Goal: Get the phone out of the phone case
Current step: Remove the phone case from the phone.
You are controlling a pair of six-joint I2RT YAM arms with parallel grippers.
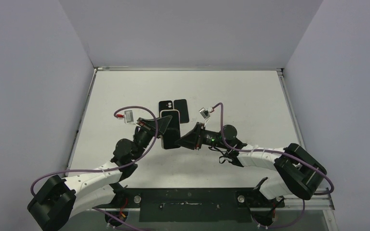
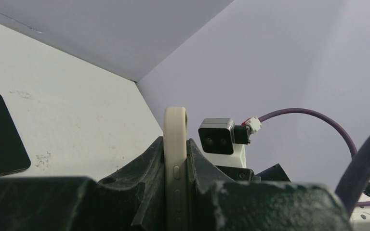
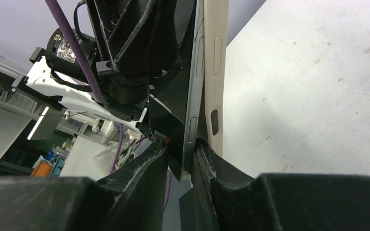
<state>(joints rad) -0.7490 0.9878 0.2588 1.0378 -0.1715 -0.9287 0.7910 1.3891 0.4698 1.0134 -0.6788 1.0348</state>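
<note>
Left tool (image 2: pixel 175 150) is clamped tight on the long side edge of a cream, round-cornered phone case (image 2: pixel 175 130), one black finger on each face, with the case held roughly flat above the white desk (image 1: pixel 250 106). Right tool (image 3: pixel 188 155) meets it from the opposite side, part open around the thin metal edge of the dark-screened phone (image 3: pixel 192 110). In the right wrist view the case wall stands just beside that edge on the desk side. A dark gap shows between the two near the fingers, and higher up they run together.

Pale printing on a round black joint housing (image 3: pixel 67 45) of the left arm is too small to read. The side buttons on case and phone carry no legible marks.

From above, the tools and their triangular fingers cover both long edges of the phone, so how far it sits in the case cannot be told there. The left wrist view shows only the case's edge, its lower part between the fingers, with a small grey camera block (image 2: pixel 217 137) behind it. Behind the held phone, a black case with a camera cut-out (image 1: pixel 166 106) and a plain black slab (image 1: pixel 181 110) lie flat side by side on the desk. A purple cable (image 2: pixel 313 118) arcs across that view, cut off at the frame.
</note>
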